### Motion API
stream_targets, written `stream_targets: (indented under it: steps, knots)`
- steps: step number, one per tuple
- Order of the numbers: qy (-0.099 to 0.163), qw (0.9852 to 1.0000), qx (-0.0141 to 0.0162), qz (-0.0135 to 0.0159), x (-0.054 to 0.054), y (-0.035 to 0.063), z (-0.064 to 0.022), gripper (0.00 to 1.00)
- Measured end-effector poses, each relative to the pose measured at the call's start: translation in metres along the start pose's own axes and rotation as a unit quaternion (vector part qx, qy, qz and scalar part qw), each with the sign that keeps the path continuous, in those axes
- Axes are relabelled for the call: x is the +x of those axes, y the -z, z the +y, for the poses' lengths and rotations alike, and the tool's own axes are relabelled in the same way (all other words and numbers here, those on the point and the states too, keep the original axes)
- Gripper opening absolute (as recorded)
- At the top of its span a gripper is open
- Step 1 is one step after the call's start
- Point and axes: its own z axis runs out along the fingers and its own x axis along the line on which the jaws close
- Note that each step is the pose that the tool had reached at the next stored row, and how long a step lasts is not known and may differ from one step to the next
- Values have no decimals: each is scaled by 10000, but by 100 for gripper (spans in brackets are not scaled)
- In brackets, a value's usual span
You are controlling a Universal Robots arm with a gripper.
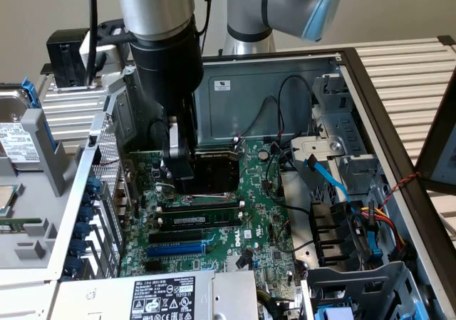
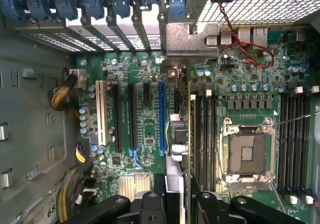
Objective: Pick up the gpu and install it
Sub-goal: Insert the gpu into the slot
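Find the gripper down inside an open computer case, jaws part-way closed and clamped on the gpu, one black finger on each flat face. Record the gpu held on edge, upright above the motherboard, just beside the long blue slot and between that slot and the memory slots; cannot tell whether touching the board. Note its silver end bracket near the row of rear slot covers, beneath blue plastic latches. Note the arm's wrist, brushed silver above a black cylinder.

Surface: see the case lying on its side on a pale ribbed table, against a plain beige wall. Note a grey hard drive with white label in a holder at the exterior view's left, well apart from the gripper.

Materials: record a green circuit board dense with small components; a square metal processor socket, uncovered, with a steel frame; a finned silver heat sink; a perforated sheet-steel grille; grey stamped-steel case walls. Note a thin red wire looped over the board, a flat blue cable and a red-and-yellow bundle at the exterior view's right, and a power supply with printed label along the near edge.
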Motion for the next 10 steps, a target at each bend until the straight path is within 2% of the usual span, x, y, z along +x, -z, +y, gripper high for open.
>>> stream_targets:
  steps: [10]
  knots:
    - [-2,10000,3,-2,49,-174,20,28]
